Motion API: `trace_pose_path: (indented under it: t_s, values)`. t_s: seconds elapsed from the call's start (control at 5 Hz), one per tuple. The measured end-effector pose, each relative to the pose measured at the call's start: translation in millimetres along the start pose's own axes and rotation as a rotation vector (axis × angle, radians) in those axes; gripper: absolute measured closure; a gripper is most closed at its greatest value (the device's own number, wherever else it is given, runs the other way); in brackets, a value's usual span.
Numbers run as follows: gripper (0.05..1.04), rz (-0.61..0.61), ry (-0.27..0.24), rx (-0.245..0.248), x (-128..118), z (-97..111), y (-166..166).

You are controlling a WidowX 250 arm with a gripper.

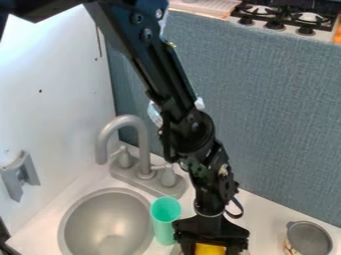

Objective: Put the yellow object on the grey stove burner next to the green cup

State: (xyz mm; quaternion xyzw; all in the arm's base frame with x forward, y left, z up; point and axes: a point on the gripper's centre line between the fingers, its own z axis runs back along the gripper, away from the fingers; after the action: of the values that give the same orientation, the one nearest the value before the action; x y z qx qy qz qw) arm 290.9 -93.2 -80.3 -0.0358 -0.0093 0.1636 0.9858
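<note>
Yellow shows at the bottom edge of the view, and there's the black gripper (pixel 212 244), right at that yellow thing (pixel 210 249), low beside the sink! Are the jaws wide, narrow or clamped on it? From here I cannot tell. Just to the left, a turquoise cup (pixel 165 224) stands upright, between the gripper and the round grey basin (pixel 106 221). Behind the basin rises the curved grey faucet (pixel 124 122), and over at lower right sits a grey-topped container (pixel 309 239) on the white counter (pixel 265 219).
</note>
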Motion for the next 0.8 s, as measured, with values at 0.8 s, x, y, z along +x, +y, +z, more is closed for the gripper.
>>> trace_pose_path:
  t_s: [0.8]
  values:
    - [0.083,0.037,-0.136,-0.063,-30.2,57.3,-12.0]
